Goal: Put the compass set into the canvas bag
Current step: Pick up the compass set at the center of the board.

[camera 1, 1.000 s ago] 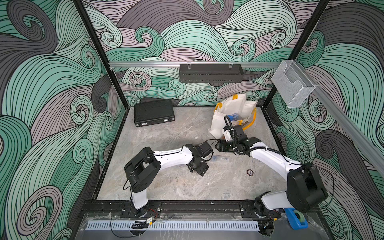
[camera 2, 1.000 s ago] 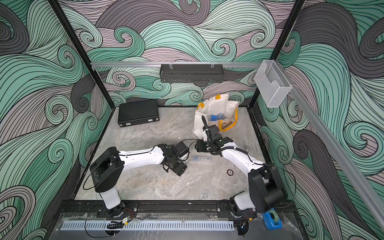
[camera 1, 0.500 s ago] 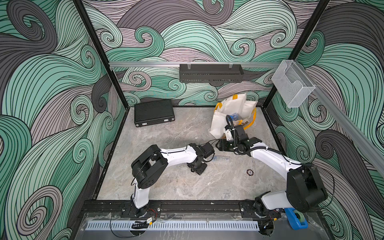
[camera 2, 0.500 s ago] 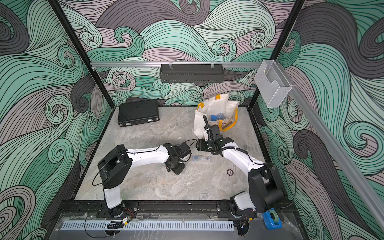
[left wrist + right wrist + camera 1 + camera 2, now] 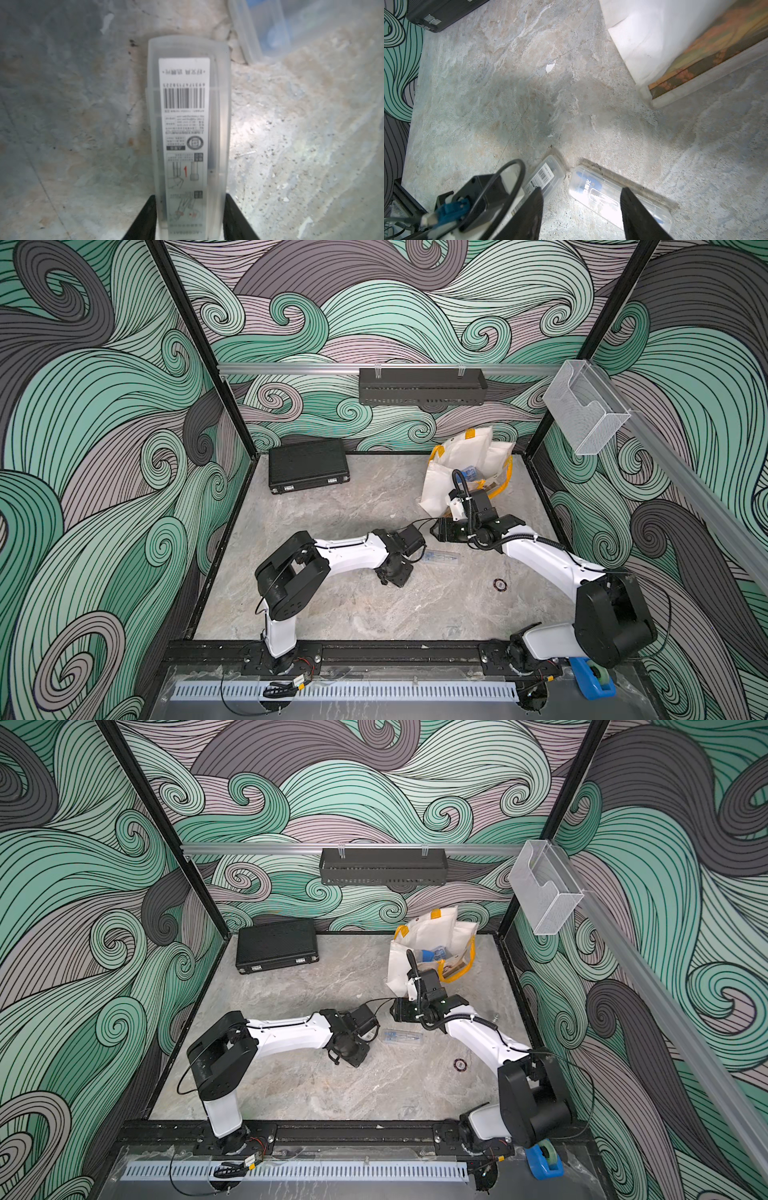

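Case [image 5: 188, 124], frosted rectangular plastic, clamped by left fingers [image 5: 143, 220] | right fingers [image 5: 639, 214] apart above clear box [image 5: 593, 191]

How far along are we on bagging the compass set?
Done: the left gripper is shut on the barcoded clear case, low at the table. In hand: the right gripper is open over the second clear case lying beside it. Left: both cases are outside the canvas bag, which stands open at the back, so lifting, carrying and dropping in are ahead.
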You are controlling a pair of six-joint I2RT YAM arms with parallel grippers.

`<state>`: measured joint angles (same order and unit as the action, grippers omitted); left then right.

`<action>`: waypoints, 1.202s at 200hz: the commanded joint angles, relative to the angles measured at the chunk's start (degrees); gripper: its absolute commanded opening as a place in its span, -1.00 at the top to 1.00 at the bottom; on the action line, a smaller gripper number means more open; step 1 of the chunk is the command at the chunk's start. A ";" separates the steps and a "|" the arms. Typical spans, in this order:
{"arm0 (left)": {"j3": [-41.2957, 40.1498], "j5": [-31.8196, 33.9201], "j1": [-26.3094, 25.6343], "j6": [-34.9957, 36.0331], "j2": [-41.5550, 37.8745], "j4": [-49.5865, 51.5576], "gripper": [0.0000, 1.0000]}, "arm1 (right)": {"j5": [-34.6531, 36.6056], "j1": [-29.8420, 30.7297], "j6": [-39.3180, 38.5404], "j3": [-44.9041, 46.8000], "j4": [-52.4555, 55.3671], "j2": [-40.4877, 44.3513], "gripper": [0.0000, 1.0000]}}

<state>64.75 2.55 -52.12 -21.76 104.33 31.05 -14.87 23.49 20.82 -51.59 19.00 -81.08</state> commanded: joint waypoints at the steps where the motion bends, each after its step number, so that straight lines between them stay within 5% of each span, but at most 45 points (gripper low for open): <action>1: -2.82 1.89 2.81 -3.84 -1.96 -6.02 0.39 | -1.95 -0.28 -0.99 0.72 -1.06 1.27 -0.21; 102: -12.36 6.24 5.54 -6.75 -11.10 -25.30 0.45 | -12.10 -0.19 1.50 -0.51 -5.07 -1.63 -0.23; 154: -13.98 1.42 5.62 -5.21 -13.97 -33.98 0.45 | -13.50 1.20 6.22 -2.44 -10.08 -3.60 -0.21; 240: -13.57 -1.89 5.63 -6.03 -17.26 -34.65 0.46 | -13.14 3.70 6.08 -10.12 -11.71 -9.85 -0.19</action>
<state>50.41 2.28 -46.89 -27.64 89.36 -2.24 -27.49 26.24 26.48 -59.33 8.25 -89.23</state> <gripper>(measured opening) 0.453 0.600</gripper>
